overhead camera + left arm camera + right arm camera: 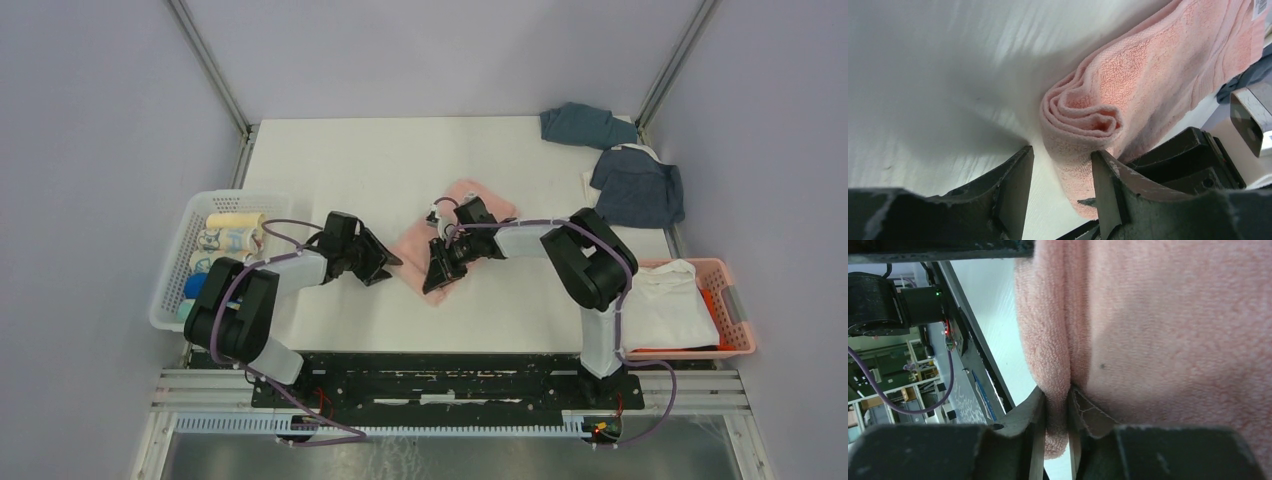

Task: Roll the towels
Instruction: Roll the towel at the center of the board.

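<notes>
With right gripper, clamps a fold of the pink towel at the table's middle; holds left gripper parted at the roll's end. Risks unrolling by slipping off that shallow pinch.

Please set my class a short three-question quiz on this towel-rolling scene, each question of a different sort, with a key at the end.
1. True or false: the right jaws are clamped on a fold of the pink towel.
2. Where do the rolled towels lie? A) in the white basket by the left arm; B) in the pink basket; C) at the far corner of the table.
3. Fill in the gap: the left jaws stand ____ at the pink towel's rolled end, gripping nothing.

Key: 1 true; 2 A; 3 open.
</notes>
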Available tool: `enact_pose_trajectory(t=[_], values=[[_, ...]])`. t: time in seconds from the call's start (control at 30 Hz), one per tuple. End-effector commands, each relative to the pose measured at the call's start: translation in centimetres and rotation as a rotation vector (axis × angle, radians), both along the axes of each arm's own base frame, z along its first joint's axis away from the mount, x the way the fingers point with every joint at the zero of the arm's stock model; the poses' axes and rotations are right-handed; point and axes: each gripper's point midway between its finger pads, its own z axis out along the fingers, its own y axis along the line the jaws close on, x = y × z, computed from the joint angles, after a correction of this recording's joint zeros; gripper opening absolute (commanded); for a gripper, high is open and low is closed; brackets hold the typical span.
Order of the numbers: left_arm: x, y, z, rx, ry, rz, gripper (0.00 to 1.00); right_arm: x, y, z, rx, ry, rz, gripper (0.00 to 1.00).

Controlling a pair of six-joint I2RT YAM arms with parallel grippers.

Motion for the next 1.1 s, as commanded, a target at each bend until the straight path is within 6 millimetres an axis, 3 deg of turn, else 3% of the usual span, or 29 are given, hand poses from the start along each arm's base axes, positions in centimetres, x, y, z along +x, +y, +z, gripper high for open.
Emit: enact_pose_trajectory(t=[0.0,0.23,0.43,0.7,1.07], values=[[-1.1,1.2,-3.3,0.113,0.065,-0.018,0.55,0.8,-1.1,1.4,-0.079,-0.121,-0.047,0.32],[-1.9,1.6,-4.7,0.169,0.113,-0.028,0.55,2.3,-3.8,5.5,-0.339,-0.483,-0.112,0.49],[-1.7,1.0,-4.6,0.179,0.111,-0.047,0.56,1.0,-2.0,7.8,-0.446,-0.737,-0.043,0.48],[-1.7,0.9,-4.4,0.187,0.11,-0.053,0.56,1.1,0.1,6.2,-0.54,-0.833,0.013,0.44],[-1.5,0.7,-4.2,0.192,0.108,-0.061,0.56,1.4,-1.3,3.9,-0.67,-0.877,0.036,0.46]])
